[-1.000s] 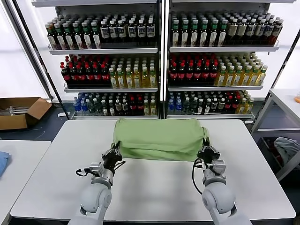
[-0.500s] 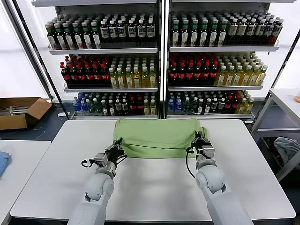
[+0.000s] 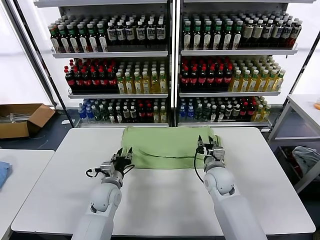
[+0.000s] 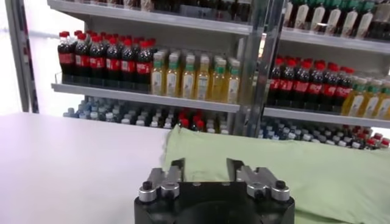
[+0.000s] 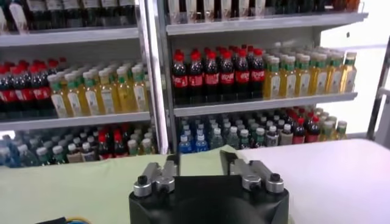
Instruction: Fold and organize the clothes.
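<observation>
A light green shirt [image 3: 167,145] lies folded flat at the far middle of the white table [image 3: 165,195], plain side up. My left gripper [image 3: 124,154] is open at the shirt's near left corner. In the left wrist view the shirt [image 4: 286,170] spreads just beyond the gripper [image 4: 206,168], with nothing between the fingers. My right gripper [image 3: 206,144] is open over the shirt's right end. In the right wrist view the gripper [image 5: 199,162] is empty, with the shirt [image 5: 79,182] below and beyond it.
Shelves of bottles [image 3: 170,70] stand right behind the table. A cardboard box [image 3: 22,119] sits on the floor at the left. A second table with a blue cloth [image 3: 3,172] is at the left, and a grey-blue bundle [image 3: 306,159] lies under a table at the right.
Both grippers moved away from me towards the shelves, carrying the shirt's near edge over. The raised fold has dropped flat and the grippers now stand open.
</observation>
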Controlling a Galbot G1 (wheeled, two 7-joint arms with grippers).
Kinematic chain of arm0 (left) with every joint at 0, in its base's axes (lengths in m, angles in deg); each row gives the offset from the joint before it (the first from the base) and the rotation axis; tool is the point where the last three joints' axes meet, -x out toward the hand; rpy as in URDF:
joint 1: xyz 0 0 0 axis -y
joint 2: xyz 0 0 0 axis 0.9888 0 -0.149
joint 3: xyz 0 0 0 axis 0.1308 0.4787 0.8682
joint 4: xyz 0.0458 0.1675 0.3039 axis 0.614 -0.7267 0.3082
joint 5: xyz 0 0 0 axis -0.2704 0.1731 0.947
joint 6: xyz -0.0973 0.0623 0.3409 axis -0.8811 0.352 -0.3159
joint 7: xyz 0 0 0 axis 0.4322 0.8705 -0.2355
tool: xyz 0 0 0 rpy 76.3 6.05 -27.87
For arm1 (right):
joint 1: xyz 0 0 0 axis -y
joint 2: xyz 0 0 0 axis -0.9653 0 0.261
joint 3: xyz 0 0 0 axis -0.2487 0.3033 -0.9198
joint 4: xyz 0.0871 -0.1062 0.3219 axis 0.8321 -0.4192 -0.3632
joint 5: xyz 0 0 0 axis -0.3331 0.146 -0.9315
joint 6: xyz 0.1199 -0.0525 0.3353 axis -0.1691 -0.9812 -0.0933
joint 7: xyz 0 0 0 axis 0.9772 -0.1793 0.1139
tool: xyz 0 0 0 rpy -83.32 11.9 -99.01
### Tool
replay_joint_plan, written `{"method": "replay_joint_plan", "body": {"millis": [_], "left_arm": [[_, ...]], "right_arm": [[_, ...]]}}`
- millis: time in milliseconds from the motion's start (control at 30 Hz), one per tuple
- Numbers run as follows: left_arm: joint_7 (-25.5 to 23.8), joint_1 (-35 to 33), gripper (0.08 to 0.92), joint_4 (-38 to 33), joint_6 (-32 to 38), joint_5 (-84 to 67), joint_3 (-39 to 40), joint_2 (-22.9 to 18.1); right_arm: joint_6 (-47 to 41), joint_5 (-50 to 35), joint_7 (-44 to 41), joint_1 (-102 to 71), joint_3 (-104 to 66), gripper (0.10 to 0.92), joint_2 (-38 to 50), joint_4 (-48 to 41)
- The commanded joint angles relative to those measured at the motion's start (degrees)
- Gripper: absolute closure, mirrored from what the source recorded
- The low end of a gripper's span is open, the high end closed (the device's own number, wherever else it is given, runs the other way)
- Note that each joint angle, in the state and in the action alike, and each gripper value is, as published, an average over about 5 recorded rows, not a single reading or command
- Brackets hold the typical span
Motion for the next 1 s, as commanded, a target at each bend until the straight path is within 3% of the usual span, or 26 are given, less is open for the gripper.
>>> {"method": "replay_joint_plan", "body": {"millis": [33, 167, 300, 1000], "left_arm": [[0.7, -2.5, 0.359, -4.3, -1.7, 1.2, 0.0, 0.1], [0.6, -5.0, 0.242, -7.6, -2.1, 1.9, -0.1, 0.4], [0.4, -6.8, 0.184, -9.7, -2.4, 2.5, 0.0, 0.8], [-1.0, -6.5, 0.177, -4.8, -3.8, 7.1, 0.8, 2.4]], "right_arm": [[-0.9, 0.5, 2.5, -7.8, -1.4, 0.300, 1.2, 8.9], [-1.3, 3.0, 2.4, -13.3, -2.6, 0.218, 3.2, 12.0], [-2.4, 3.1, 2.8, -14.9, -3.7, 0.204, 4.7, 12.7], [-6.4, 1.4, 3.3, -11.8, -5.2, 0.203, 5.4, 5.6]]}}
